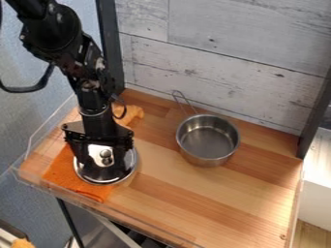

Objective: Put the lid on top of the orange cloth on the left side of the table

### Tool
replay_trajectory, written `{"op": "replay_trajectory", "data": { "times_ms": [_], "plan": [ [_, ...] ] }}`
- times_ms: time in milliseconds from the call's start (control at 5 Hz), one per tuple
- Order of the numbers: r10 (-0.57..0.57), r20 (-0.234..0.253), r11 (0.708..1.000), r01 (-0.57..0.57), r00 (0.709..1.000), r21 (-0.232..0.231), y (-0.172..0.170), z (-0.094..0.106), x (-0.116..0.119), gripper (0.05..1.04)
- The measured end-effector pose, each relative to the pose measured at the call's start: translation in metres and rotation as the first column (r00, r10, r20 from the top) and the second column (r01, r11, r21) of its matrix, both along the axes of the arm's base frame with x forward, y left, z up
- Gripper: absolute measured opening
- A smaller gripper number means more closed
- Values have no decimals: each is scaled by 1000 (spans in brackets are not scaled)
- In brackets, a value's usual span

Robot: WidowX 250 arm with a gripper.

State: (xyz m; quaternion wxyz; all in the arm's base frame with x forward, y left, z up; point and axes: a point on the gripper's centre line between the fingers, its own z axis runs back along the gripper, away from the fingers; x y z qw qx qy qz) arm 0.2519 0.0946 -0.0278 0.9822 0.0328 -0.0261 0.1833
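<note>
And here's the black arm (pixel 94 80), slanting in from the upper left of the view, its gripper (pixel 103 163) pointing straight down at the lid (pixel 131 165), right over on the left side of the table (pixel 194 206)! The fingers stand spread, one to either side of the shiny knob (pixel 105 154), with bright metal gleaming between them; whether either one touches the lid, I cannot tell. And look where that lid is: lying on the orange cloth (pixel 59 173), knob up, its round rim over the cloth, while the cloth pokes out to the left and in front, one corner reaching toward the table's front edge. More orange fabric (pixel 134 112) bunches up behind the gripper, partly hidden by the arm; whether it's all one piece, I can't say. Over to the right, well apart from the lid, sits the steel pot (pixel 208 140), upright and open-topped, its wire handle (pixel 185 102) angled back toward the wall (pixel 213 63) of pale, weathered boards. A clear guard (pixel 71 195) runs along the table's left and front edges, dark posts (pixel 111 46) frame the boards on both sides, and a black cable (pixel 29 89) loops out beside the arm. Down in the lower left corner, a small orange thing (pixel 22 243) peeks in!
</note>
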Motion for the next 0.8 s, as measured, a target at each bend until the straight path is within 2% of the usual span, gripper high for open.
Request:
{"op": "replay_trajectory", "data": {
  "times_ms": [200,400,800],
  "plan": [
    [-11,60,1000,10,998,8,-2,24,2,1000],
    [-20,146,999,14,989,41,-1,58,2,1000],
    [-45,129,998,40,991,37,-8,60,5,1000]
  ]
}}
